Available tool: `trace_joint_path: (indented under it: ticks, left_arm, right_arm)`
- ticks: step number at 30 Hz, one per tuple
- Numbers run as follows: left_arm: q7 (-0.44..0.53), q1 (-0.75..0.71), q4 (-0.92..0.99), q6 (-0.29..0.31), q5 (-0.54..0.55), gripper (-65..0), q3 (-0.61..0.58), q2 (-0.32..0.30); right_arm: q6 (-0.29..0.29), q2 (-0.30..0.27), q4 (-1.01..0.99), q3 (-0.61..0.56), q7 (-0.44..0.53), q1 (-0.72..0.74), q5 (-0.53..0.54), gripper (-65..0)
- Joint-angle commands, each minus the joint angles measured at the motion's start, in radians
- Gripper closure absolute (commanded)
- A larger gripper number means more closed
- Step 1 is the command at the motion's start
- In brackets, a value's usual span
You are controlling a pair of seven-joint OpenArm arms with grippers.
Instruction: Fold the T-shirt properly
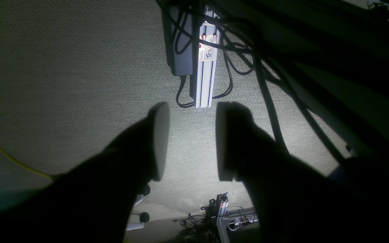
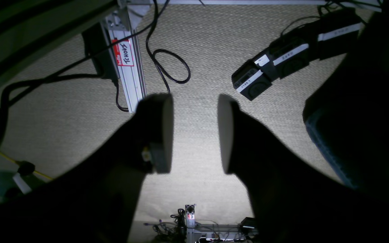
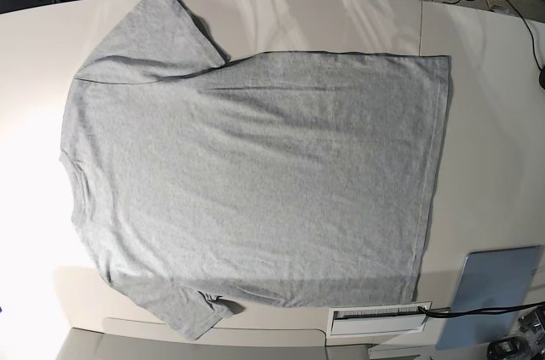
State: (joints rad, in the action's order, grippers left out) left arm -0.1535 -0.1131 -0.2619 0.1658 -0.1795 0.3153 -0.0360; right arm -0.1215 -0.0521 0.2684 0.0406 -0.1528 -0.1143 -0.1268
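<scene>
Grey T-shirt (image 3: 255, 181) lies spread flat, unfolded, across the table (image 3: 485, 130); 0 folds made. My left pincer (image 1: 189, 141) and right pincer (image 2: 194, 133) hang open, empty, away from it.

Robotics lab, aluminium rig frame (image 1: 205, 67), loose cables (image 2: 167, 64), carpet (image 1: 62, 84)

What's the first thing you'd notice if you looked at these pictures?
The big grey T-shirt grabs the eye first: it lies spread flat, plain side up, covering most of the pale table in the base view. In each wrist view, two dark fingers, the left gripper and the right gripper, stand apart with nothing between them, above carpet and tangled black cables.
</scene>
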Motion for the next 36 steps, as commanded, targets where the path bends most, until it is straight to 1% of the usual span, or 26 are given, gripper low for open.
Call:
trace_joint_path:
  ticks: [1, 28, 36]
  left_arm:
    - [-0.006, -0.003, -0.004, 0.006, -0.003, -24.5, 0.001, 0.002]
    - [-0.003, -0.009, -0.004, 0.01, -0.003, -24.5, 0.002, 0.002]
    - [0.017, -0.027, -0.014, 0.01, 0.0, -24.5, 0.001, 0.002]
  right_arm:
    - [-0.003, -0.006, 0.005, -0.002, -0.003, -0.005, -0.001, -22.3]
    - [-0.003, -0.006, 0.005, -0.002, 0.0, -0.013, -0.001, -22.3]
    - [-0.002, -0.008, 0.005, -0.002, 0.065, -0.077, -0.001, -22.3]
